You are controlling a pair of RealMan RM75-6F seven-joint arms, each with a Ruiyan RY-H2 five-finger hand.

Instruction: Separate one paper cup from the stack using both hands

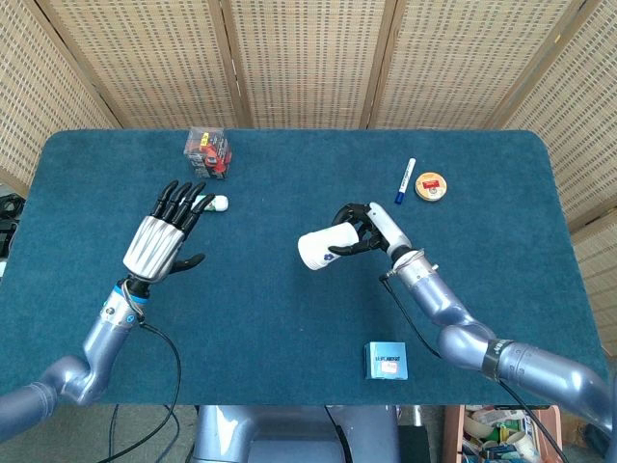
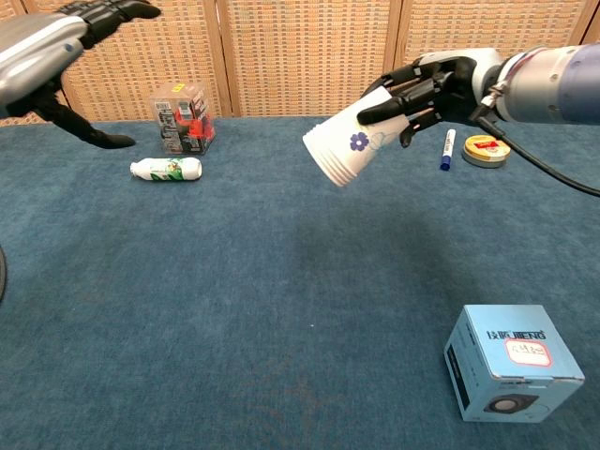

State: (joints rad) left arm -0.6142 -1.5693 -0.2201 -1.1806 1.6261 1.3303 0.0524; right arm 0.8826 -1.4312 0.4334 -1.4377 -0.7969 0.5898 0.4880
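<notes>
My right hand [image 1: 371, 228] [image 2: 427, 89] grips a stack of white paper cups [image 1: 323, 248] [image 2: 349, 145] with a blue flower print, held above the middle of the table and tilted with the rims pointing left. My left hand [image 1: 166, 236] [image 2: 56, 42] hovers open over the left part of the table, fingers spread, well apart from the cups.
A small white bottle [image 1: 214, 203] [image 2: 167, 169] lies by the left hand's fingertips. A clear box [image 1: 208, 151] [image 2: 182, 118] with red contents sits at the back left. A blue pen [image 1: 404, 180] and round tin [image 1: 431, 185] lie at the back right. A light blue box [image 1: 386, 360] [image 2: 511, 363] stands near the front edge.
</notes>
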